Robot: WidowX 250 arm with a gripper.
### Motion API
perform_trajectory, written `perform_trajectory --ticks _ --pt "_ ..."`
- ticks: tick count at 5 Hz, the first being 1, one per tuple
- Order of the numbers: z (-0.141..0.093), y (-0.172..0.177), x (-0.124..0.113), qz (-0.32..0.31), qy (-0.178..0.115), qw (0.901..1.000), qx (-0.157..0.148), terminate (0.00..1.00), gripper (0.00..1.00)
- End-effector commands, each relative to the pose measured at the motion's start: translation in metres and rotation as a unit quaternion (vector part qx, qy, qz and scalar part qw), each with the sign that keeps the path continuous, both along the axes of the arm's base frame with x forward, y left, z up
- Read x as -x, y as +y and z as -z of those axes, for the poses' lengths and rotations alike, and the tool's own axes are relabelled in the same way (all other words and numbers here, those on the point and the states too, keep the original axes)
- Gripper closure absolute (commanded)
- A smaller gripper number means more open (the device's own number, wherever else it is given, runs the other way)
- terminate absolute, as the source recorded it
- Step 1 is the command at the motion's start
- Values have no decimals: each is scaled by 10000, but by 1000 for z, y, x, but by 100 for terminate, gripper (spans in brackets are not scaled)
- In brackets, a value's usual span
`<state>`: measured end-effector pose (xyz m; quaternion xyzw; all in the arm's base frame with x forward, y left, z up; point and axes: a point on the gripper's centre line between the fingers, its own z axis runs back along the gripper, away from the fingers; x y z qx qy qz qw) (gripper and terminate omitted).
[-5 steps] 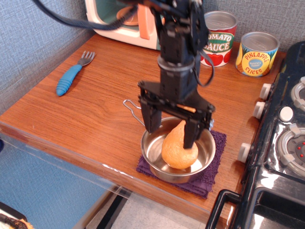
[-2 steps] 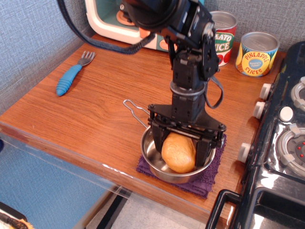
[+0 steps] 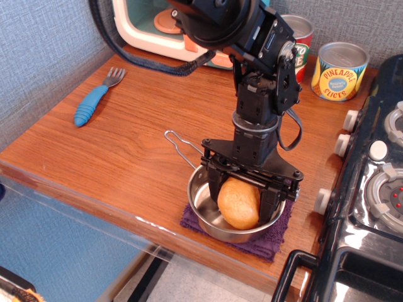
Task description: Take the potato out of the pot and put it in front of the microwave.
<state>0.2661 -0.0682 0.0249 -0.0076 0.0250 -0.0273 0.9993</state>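
Wooden counter (image 3: 126, 151), potato (image 3: 238, 203) between gripper (image 3: 242, 196) fingers

Potato (image 3: 238, 202) — 1. Pot (image 3: 203, 201) — 1. Microwave (image 3: 141, 28) — 1. Cans — 2: tomato (image 3: 300, 39), pineapple (image 3: 340, 70). Fork (image 3: 96, 97) — 1. Cloth (image 3: 274, 232) — 1. Stove (image 3: 371, 207) — 1. Gripper (image 3: 242, 189) — 1.

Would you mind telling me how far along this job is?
Done: nothing delivered. In hand: the black end effector straddles the golden-orange toy potato inside the shiny steel pot; whether it grips is unclear. Left: lifting it and placing it before the teal-and-cream microwave.
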Motion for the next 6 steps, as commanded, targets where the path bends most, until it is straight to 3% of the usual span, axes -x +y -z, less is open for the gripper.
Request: perform_trajectory --ticks 1,2,3,4,6 --pt "-83 -3 -18 896 -842 9908 570 0 100" --pt "-108 31 -45 710 -1082 9898 597 0 100" --pt "-106 81 -86 238 -1059 9937 268 0 100" --pt "-89 133 -113 -90 -829 9965 -109 0 100" --pt "-54 186 -121 -544 -300 9961 -621 0 100"
